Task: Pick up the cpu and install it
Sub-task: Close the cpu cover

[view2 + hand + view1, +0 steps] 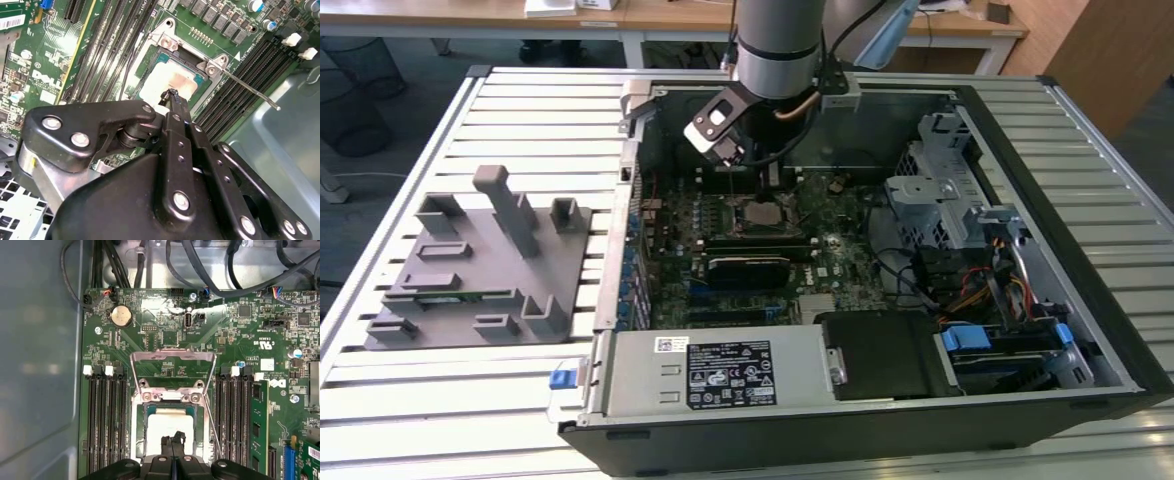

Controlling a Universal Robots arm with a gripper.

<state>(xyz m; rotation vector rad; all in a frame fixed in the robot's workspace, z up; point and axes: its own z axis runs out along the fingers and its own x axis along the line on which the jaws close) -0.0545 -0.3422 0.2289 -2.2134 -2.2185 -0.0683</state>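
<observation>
The cpu [170, 422] lies flat in the motherboard socket, its pale metal top up; it is also visible in the second wrist view [172, 80] and the exterior view [767, 213]. The socket's metal load plate [172, 357] stands swung open, and its lever [250, 90] sticks out to the side. My gripper [172, 440] hangs just over the cpu with its two fingertips [172, 96] pressed together and nothing between them. Whether the tips touch the chip cannot be told. In the exterior view the gripper [767, 178] reaches down into the open computer case [1067, 150].
Memory slots [105, 420] flank the socket on both sides. A drive cage and cables [947, 200] fill the case at the exterior view's right, and a power supply [720, 370] lies at the front. A grey fixture [480, 260] with a green memory stick [454, 295] sits outside the case.
</observation>
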